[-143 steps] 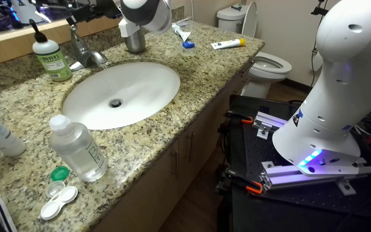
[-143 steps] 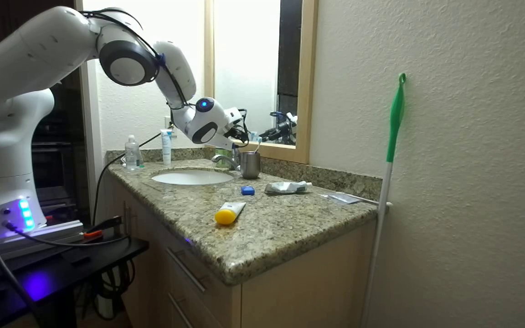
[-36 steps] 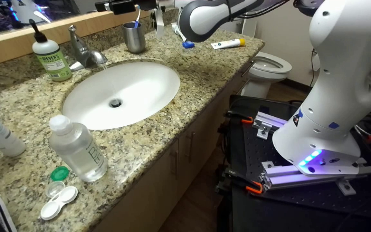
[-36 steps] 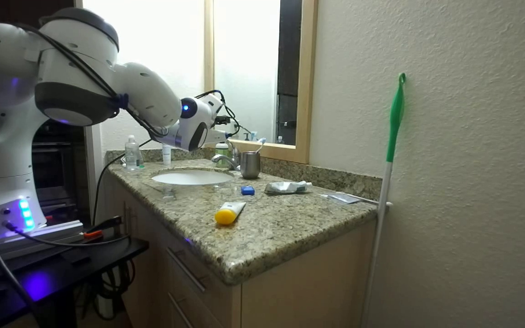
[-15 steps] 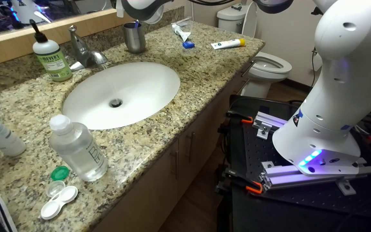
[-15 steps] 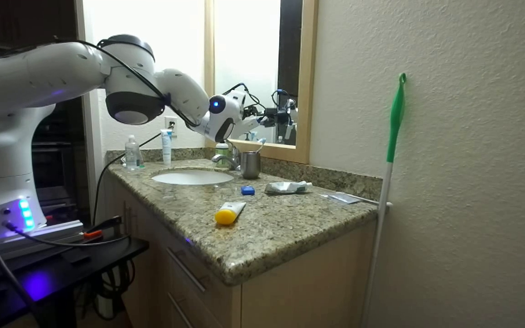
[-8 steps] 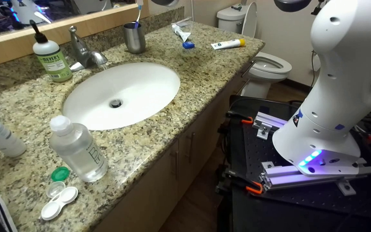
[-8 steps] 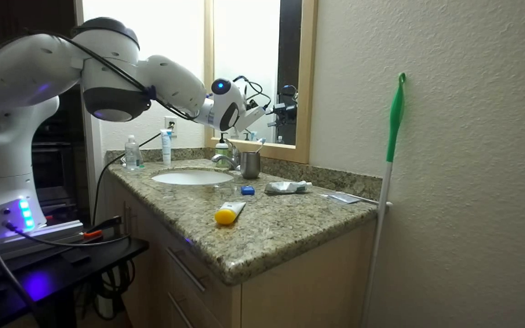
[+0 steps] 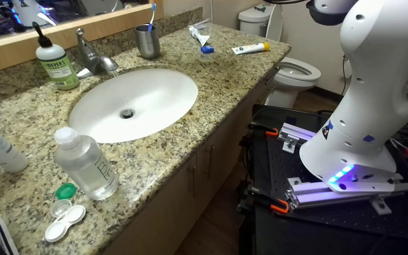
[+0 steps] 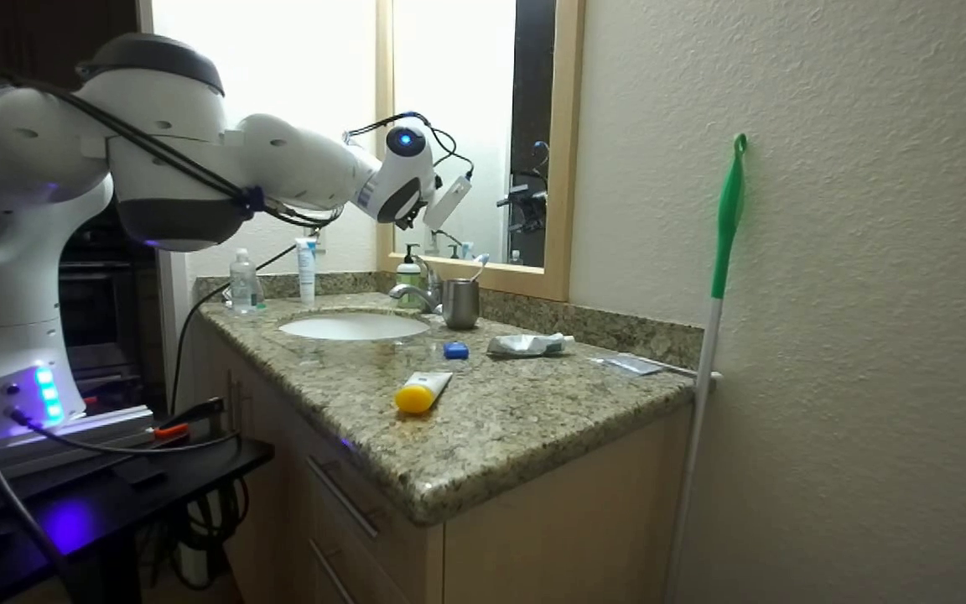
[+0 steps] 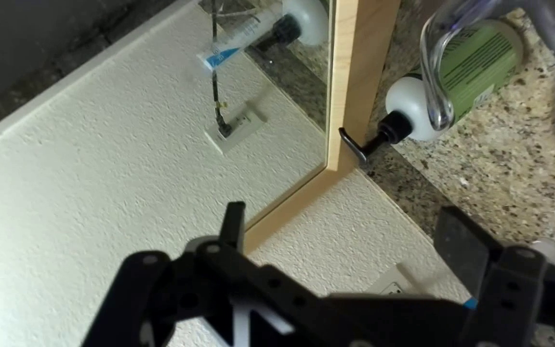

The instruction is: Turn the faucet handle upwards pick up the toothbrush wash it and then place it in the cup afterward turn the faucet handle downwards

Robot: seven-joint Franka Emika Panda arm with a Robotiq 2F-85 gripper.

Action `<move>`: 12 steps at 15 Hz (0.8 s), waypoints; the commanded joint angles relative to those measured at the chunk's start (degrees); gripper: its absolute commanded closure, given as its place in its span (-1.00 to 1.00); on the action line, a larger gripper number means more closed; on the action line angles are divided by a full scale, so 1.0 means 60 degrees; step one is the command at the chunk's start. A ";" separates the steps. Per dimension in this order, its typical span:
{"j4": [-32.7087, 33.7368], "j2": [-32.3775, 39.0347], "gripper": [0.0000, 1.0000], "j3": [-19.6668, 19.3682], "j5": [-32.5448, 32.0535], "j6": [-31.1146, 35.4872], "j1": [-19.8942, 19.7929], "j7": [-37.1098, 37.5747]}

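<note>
Blue and white, the toothbrush (image 9: pixel 152 16) leans upright in the grey metal cup (image 9: pixel 148 44), beside the faucet; both exterior views show them. The chrome faucet (image 9: pixel 96 60) has its handle (image 9: pixel 83 42) standing up, and a thin stream of water (image 9: pixel 115 73) runs from the spout. In the wrist view the handle (image 11: pixel 436 91) appears at upper right, in front of the soap bottle and apart from my fingers. My gripper (image 11: pixel 342 217) is open, with wall and part of the mirror frame visible between its fingers. In an exterior view it is mostly hidden behind the hand (image 10: pixel 405 168), above the sink.
A green soap bottle (image 9: pixel 57 67) stands right beside the faucet, near the mirror frame (image 11: pixel 345 72). Around the white basin (image 9: pixel 133 102) are a clear bottle (image 9: pixel 87 166), a contact lens case (image 9: pixel 65 223), a blue box (image 9: pixel 207 49) and a yellow-capped tube (image 9: pixel 250 48).
My hand was low by the faucet handle, then above the cup; it has since risen and drawn back, out of an exterior view's top. Water keeps running; the toothbrush remains in the cup.
</note>
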 commanded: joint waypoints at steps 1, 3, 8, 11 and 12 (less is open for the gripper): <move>-0.1063 0.0001 -1.00 0.0228 0.1038 -0.0101 -0.0943 -0.2558; -0.0430 0.0154 -1.00 0.0000 0.0916 0.0078 -0.0392 -0.1741; -0.0294 0.0025 -1.00 -0.0075 0.1094 0.0111 -0.0011 -0.3351; -0.0246 0.0028 -1.00 -0.0508 0.0491 0.0019 0.0411 -0.4350; -0.0203 0.0029 -1.00 -0.0611 0.0417 -0.0060 0.0559 -0.4752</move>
